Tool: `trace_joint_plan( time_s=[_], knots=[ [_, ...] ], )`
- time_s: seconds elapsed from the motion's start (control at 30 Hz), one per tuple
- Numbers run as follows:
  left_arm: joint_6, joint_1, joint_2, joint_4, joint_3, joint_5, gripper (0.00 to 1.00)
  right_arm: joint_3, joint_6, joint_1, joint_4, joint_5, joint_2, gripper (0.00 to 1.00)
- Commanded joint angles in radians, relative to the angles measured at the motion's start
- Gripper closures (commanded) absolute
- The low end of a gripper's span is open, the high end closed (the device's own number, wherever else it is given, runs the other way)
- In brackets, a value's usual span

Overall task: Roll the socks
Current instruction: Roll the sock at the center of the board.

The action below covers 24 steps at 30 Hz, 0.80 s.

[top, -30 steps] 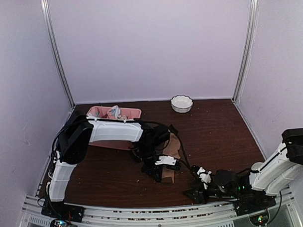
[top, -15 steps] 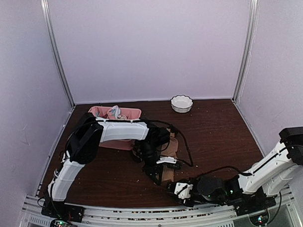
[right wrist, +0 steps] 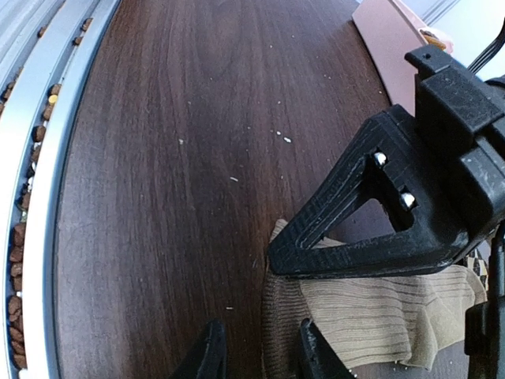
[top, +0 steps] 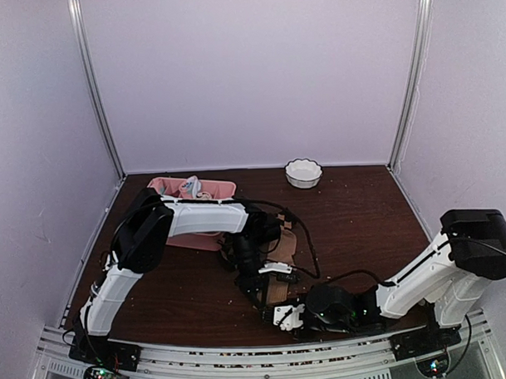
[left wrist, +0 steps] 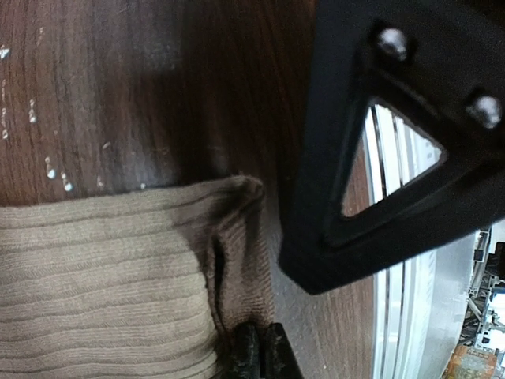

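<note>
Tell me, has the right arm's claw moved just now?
Yes. The right gripper slid left along the near edge, crossing from right of the white bowl to left of it, up to the tan sock.

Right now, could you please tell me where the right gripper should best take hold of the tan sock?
Probably the tan sock's thick folded near corner, beside the left gripper's pinch. Come in low from the near table edge: it lies flat, and that bunched edge sits between the right gripper's open jaws.
</note>
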Motion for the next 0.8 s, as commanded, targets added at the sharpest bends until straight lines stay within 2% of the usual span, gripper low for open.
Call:
trace_joint_plan(
  time_s=[0.0,0.27,0.6,0.7,0.77],
  knots=[
    [0.024,0.015,0.021,-0.026,0.026,0.011,1.0,0.019,-0.008,-0.027,-0.03,-0.043,0.036,0.71],
    [0.046,0.027,0.033,-0.067,0.054,0.034,1.0,0.022,0.09,-0.056,-0.076,-0.033,0.068,0.81],
    [0.079,0.028,0.059,-0.112,0.073,0.045,1.0,0.06,0.097,-0.06,-0.153,-0.022,0.086,0.81],
    [0.065,0.037,0.045,-0.091,0.071,0.043,1.0,0.097,0.129,-0.07,-0.232,-0.065,0.103,0.89],
    [0.048,0.049,0.014,-0.052,0.056,0.038,0.93,0.098,0.162,-0.073,-0.243,-0.093,0.106,0.95]
  ],
)
